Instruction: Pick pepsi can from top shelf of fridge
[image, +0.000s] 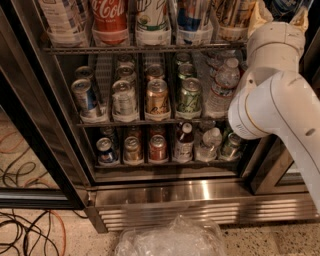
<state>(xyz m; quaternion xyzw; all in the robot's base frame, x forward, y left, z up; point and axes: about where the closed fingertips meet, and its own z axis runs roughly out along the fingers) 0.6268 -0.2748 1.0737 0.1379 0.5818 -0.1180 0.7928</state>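
The fridge (165, 192) stands open in front of me. Its top shelf (145, 49) holds a row of cans in translucent cups. The pepsi can (192, 15), dark blue, stands at the right end, to the right of a gold-tan can (232, 15); its top is cut off by the frame edge. A red Coca-Cola can (109, 17) stands further left. My gripper (278, 16) is at the top right, level with the top shelf and to the right of the gold-tan can. Its tan fingers (257, 16) are spread apart, with nothing in them.
My white arm (272, 105) covers the right end of the lower racks. The middle rack (150, 121) holds several cans and a water bottle (222, 87). The bottom rack holds more cans and bottles. A black door frame (37, 130) stands left. Cables (25, 225) and a plastic bag (172, 240) lie on the floor.
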